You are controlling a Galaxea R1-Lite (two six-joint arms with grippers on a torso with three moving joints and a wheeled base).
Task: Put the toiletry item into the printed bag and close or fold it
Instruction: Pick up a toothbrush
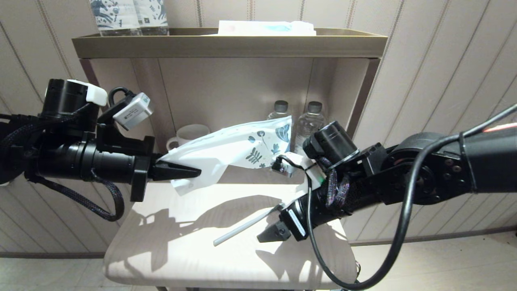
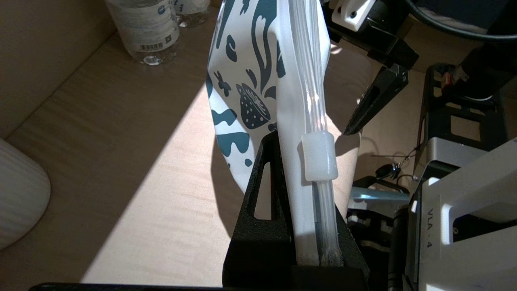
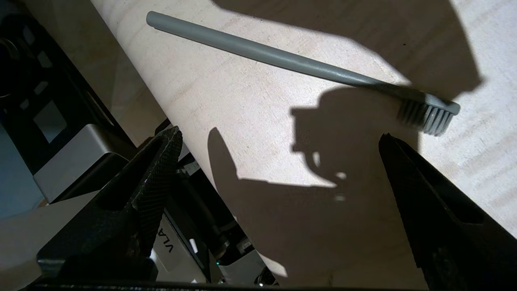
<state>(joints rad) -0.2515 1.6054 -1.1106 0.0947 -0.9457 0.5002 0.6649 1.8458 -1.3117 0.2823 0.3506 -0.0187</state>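
My left gripper [image 1: 190, 173] is shut on the zip end of the printed bag [image 1: 234, 147], a white pouch with dark blue leaf print, held up above the table. In the left wrist view the printed bag [image 2: 258, 89] stands between the jaws, its white zip slider [image 2: 319, 155] just past the fingertips. The pale grey toothbrush [image 1: 246, 224] lies flat on the table, apart from the bag. My right gripper [image 1: 271, 233] hovers open beside its bristle end. In the right wrist view the toothbrush [image 3: 282, 60] lies beyond my right gripper [image 3: 278, 137], outside the wide jaws.
A pale table top [image 1: 181, 250] carries a white mug [image 1: 188, 135] and two water bottles [image 1: 309, 121] under a shelf [image 1: 226, 44]. Blue-patterned packages [image 1: 129, 16] and a flat white packet [image 1: 266, 27] sit on the shelf. The table's front edge is near the right gripper.
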